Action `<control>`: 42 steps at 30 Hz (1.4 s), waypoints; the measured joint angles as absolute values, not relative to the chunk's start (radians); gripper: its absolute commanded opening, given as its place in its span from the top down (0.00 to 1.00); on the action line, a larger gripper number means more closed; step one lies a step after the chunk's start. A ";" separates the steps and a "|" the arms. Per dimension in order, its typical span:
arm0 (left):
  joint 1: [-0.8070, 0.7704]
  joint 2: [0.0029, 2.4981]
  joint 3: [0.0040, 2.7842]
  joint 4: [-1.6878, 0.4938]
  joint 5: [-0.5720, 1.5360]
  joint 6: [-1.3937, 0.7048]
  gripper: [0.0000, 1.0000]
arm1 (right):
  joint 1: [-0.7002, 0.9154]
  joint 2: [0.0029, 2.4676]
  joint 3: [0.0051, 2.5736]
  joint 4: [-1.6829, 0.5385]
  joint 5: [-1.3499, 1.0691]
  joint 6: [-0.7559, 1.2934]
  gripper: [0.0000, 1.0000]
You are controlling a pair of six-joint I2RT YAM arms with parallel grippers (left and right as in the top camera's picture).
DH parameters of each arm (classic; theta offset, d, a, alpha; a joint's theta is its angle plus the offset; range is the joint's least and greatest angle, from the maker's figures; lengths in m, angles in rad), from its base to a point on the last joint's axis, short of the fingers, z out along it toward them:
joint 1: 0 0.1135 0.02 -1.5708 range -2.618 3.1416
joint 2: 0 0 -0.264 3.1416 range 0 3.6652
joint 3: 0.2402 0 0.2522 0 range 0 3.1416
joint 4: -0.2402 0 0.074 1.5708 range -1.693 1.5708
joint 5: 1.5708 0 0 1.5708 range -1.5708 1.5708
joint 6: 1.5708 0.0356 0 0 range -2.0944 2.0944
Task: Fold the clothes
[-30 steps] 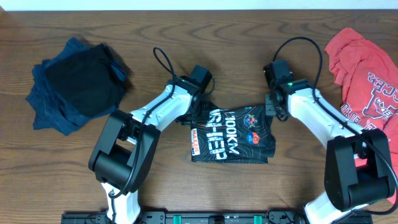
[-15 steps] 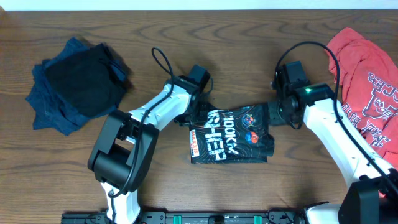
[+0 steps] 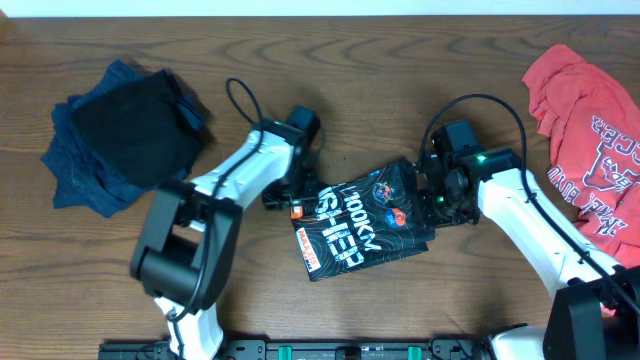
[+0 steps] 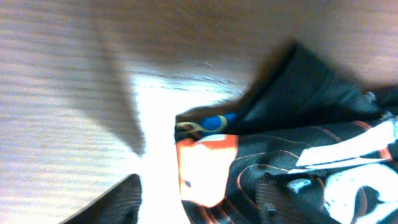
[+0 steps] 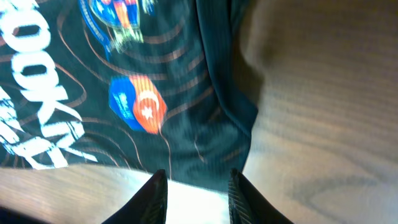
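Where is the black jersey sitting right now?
Overhead, the folded black jersey lies tilted near the centre between the left claw and right claw; a dark blue pile is far left, a red shirt at the right edge.

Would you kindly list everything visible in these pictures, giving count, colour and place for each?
black jersey: one, black with white lettering and thin pale contour lines, folded and lying tilted at the table's centre, between the two grippers.
dark clothes pile: one heap, navy blue and black, far left of the table.
red shirt: one, red with white lettering, crumpled at the right edge.
table: one, brown wood, under everything.
left gripper: one, black on a white arm, at the jersey's left edge; its wrist view is too blurred to show how the jaws stand.
right gripper: one, black on a white arm, at the jersey's right edge, jaws apart.
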State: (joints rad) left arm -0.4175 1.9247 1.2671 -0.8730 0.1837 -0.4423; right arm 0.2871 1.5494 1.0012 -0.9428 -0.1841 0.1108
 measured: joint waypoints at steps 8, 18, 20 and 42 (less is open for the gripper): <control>-0.337 1.818 1.267 -0.894 0.310 -0.431 0.25 | 0.287 1.549 1.001 -0.892 -0.184 0.109 0.67; -0.349 1.818 1.148 -0.783 0.437 -0.403 0.20 | 0.287 1.549 1.001 -0.894 -0.184 0.109 0.66; -0.349 1.818 1.107 -0.760 0.453 -0.400 0.16 | 0.287 1.549 1.001 -0.896 -0.185 0.109 0.66; -0.374 1.802 0.894 -0.404 0.703 -0.394 0.71 | 0.287 1.549 1.000 -0.899 -0.185 0.109 0.65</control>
